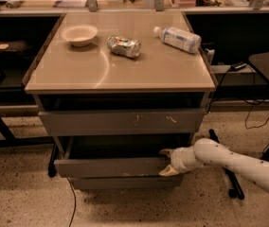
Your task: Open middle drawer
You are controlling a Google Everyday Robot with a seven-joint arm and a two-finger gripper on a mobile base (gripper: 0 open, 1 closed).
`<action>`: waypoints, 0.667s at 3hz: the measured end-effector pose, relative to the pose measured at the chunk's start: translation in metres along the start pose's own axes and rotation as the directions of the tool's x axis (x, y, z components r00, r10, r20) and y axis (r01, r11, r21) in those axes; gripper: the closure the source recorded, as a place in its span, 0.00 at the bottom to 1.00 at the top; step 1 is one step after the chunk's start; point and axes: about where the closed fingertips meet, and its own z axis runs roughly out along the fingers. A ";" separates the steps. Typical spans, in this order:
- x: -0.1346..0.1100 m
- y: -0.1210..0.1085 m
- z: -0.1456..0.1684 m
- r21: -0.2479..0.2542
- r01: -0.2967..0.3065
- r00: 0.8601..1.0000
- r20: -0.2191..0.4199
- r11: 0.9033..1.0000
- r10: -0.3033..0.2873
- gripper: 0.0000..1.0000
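Gripping point: the gripper (166, 162) sits at the right end of the middle drawer (111, 167), with one pale finger (165, 152) over the front's top edge and the other in front of its outer face.
Hand state: the fingers are spread around the middle drawer's front. That is likely because the flat front has no handle and the edge is the only hold.
Arm: the white arm (238, 164) comes in low from the right of the middle drawer, roughly level with it, which suits a straight outward pull.
Middle drawer: it stands out a little from the frame, and a dark strip of its interior shows behind the front.
Above the middle drawer: the taller top drawer (120, 122), marked with pale scratches, stands partly open.
Below the middle drawer: the narrow bottom drawer (125, 182) is set back, just under the gripper's lower finger.
Higher above the middle drawer: on the cabinet top (77, 72) lie a bowl (79, 34), a crushed can (123, 46) and a bottle (178, 38) on its side.
Progress, as judged: the opening is begun but not finished.
Risk, as judged: a pull from one end may skew the middle drawer in its runners.
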 end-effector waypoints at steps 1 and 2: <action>-0.001 -0.001 -0.002 0.000 0.000 1.000 0.000 1.000 0.000 0.58; 0.001 0.007 -0.006 0.003 -0.007 1.000 0.004 1.000 0.007 0.83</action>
